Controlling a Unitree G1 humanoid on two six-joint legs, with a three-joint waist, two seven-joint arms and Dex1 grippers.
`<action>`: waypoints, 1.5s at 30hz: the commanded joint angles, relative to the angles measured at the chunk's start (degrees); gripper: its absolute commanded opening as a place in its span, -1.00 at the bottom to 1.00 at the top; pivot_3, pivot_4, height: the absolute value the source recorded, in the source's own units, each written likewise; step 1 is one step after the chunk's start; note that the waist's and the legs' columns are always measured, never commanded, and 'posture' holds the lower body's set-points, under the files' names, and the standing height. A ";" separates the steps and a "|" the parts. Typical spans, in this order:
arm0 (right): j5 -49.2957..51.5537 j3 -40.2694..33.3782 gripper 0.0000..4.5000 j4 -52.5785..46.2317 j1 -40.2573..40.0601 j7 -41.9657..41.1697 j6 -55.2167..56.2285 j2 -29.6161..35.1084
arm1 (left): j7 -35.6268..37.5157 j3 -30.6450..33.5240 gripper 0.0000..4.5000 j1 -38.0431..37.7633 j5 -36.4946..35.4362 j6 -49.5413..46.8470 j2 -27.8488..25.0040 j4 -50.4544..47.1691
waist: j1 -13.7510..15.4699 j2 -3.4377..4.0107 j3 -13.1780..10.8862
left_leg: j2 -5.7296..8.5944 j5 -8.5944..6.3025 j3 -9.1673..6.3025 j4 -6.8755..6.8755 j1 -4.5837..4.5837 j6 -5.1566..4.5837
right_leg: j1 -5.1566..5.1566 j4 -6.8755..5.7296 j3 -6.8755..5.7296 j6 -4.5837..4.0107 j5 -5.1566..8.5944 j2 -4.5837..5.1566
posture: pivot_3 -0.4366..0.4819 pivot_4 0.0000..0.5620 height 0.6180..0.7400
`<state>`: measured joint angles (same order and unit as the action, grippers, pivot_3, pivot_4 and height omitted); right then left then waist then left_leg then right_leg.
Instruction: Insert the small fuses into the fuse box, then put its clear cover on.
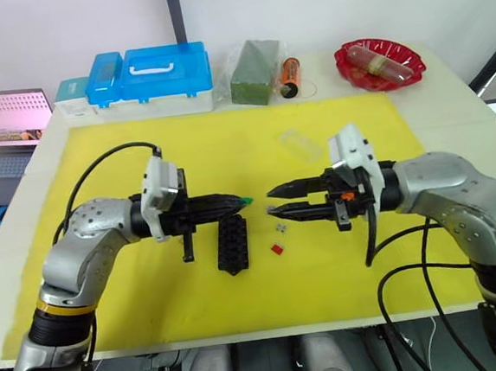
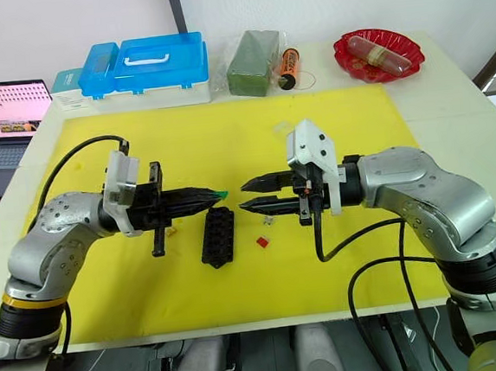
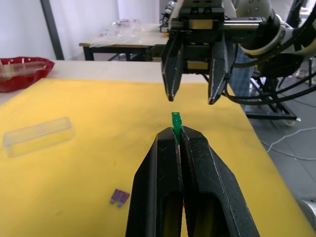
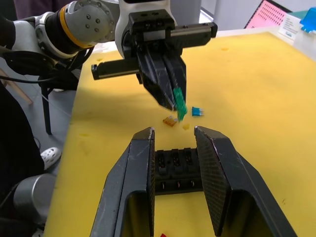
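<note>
The black fuse box (image 1: 234,243) lies on the yellow mat (image 1: 227,144), just below and between both grippers. My left gripper (image 1: 241,203) is shut on a green fuse (image 3: 176,120), which sticks out of its tips above the box's far end. Facing it a short gap away, my right gripper (image 1: 270,201) stands open with nothing between its fingers. A grey fuse (image 1: 280,227) and a red fuse (image 1: 277,249) lie to the right of the box. Also loose on the mat are a purple fuse (image 3: 119,197), a blue fuse (image 4: 197,111) and an orange fuse (image 4: 170,120). The clear cover (image 1: 301,143) lies farther back.
Along the table's back edge stand a blue-lidded plastic case (image 1: 147,77), a wrapped green block (image 1: 255,72), an orange cylinder (image 1: 289,78) and a red bowl (image 1: 379,63). A laptop (image 1: 8,120) sits off the table at the left.
</note>
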<state>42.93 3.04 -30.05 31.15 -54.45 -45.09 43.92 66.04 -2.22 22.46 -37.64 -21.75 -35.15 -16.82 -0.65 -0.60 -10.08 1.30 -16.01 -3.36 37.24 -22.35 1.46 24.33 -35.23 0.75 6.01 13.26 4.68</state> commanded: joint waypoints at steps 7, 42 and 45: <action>0.65 -0.59 -0.42 -1.10 1.78 0.27 0.18 -0.41 | 1.32 -0.77 -1.00 1.52 1.20 2.35 1.57 -1.05 | 0.00 0.00 0.00 | 0.00 0.00 -0.01 0.03 0.00 0.00 | -0.01 -0.01 0.01 0.01 -0.03 0.00 | -0.05 -0.47 1.00; 4.97 -2.87 -0.42 -2.42 -2.09 1.99 0.09 -1.12 | 1.57 -0.79 -1.00 0.46 0.97 1.60 3.17 -2.40 | 0.01 -0.01 0.01 | 0.00 0.00 -0.01 0.13 0.02 -0.01 | -0.01 -0.20 0.01 0.06 -0.06 -0.03 | -0.05 -0.47 1.00; 4.93 -2.63 -0.42 -2.25 -1.62 2.16 0.03 -1.21 | 1.56 -0.84 -1.00 0.52 0.94 1.63 3.29 -2.42 | 0.01 -0.01 0.01 | 0.00 0.00 0.00 0.14 0.02 0.00 | -0.01 -0.20 0.01 0.06 -0.06 -0.02 | -0.05 -0.47 1.00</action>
<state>46.57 1.81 -31.17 28.31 -52.40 -45.45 43.21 67.45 -3.56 22.82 -35.78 -20.65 -31.81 -17.39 -0.64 -0.60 -10.08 1.30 -16.01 -3.36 37.38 -22.33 1.46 24.32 -35.43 0.76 6.07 13.20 4.65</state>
